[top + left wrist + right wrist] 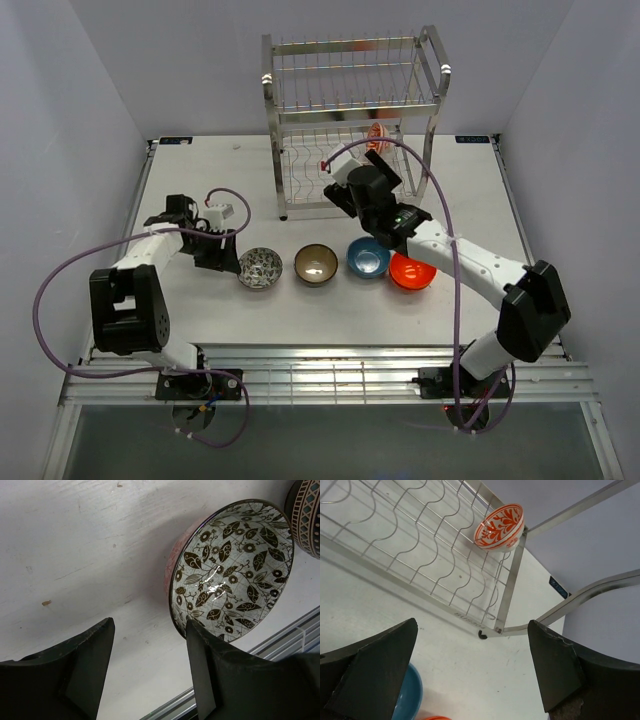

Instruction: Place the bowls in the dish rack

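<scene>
The silver wire dish rack [355, 120] stands at the back centre. A red-and-white patterned bowl [377, 138] lies tilted in its lower tier, at the right end, and shows in the right wrist view [499, 527]. Several bowls sit in a row on the table: a leaf-patterned bowl [260, 268], a brown bowl [315, 264], a blue bowl [367, 258] and an orange-red bowl [412, 271]. My left gripper [222, 257] is open and empty just left of the leaf-patterned bowl [230, 565]. My right gripper [345, 198] is open and empty in front of the rack [420, 545], above the blue bowl [409, 700].
The brown bowl's patterned outside [307, 515] shows beside the leaf bowl. The rack's front right foot [481, 635] stands on the white table [200, 180]. A metal rail [330, 375] runs along the table's near edge. Grey walls close in the left, right and back.
</scene>
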Tool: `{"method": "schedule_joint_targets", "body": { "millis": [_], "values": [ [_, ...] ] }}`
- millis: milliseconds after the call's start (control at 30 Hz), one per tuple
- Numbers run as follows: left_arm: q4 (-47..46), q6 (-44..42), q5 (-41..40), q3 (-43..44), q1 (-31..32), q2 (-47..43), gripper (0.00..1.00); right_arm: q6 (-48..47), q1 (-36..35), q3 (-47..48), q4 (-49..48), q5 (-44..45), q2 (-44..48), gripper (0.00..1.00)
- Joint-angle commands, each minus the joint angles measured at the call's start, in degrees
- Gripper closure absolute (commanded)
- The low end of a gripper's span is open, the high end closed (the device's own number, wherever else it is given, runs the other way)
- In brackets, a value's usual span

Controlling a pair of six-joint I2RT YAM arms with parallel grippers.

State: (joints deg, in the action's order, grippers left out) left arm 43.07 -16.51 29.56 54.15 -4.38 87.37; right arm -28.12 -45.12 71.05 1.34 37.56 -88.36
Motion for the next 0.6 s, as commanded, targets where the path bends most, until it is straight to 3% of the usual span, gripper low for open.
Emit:
{"method": "schedule_joint_targets", "body": {
  "millis": [0, 133, 167, 333, 567],
  "values": [
    [-1.05, -0.8, 1.2, 0.61, 0.86, 0.34, 0.31, 9.3, -0.32, -0.28, 10.85, -6.09, 4.59, 0.03],
    [-2.55, 1.21, 0.33, 0.43, 3.23, 2.01, 0.32, 11.42, -0.4, -3.37, 13.06, -13.02, 8.72, 0.0],
    [-2.99, 1.65, 0.15, 0.26, 3.41, 2.53, 0.33, 11.51, -0.32, -3.46, 13.59, -14.87, 9.08, 0.05],
    [-3.96, 2.63, 0.41, 0.6, 3.42, 7.01, 0.44, 13.79, -0.31, -1.97, 18.95, -25.4, 9.08, 0.04],
    [-4.49, 3.33, 3.92, 2.19, 3.42, 8.43, 0.73, 19.68, 0.3, -2.23, 21.59, -33.42, 8.82, 0.02]
  ]
}}
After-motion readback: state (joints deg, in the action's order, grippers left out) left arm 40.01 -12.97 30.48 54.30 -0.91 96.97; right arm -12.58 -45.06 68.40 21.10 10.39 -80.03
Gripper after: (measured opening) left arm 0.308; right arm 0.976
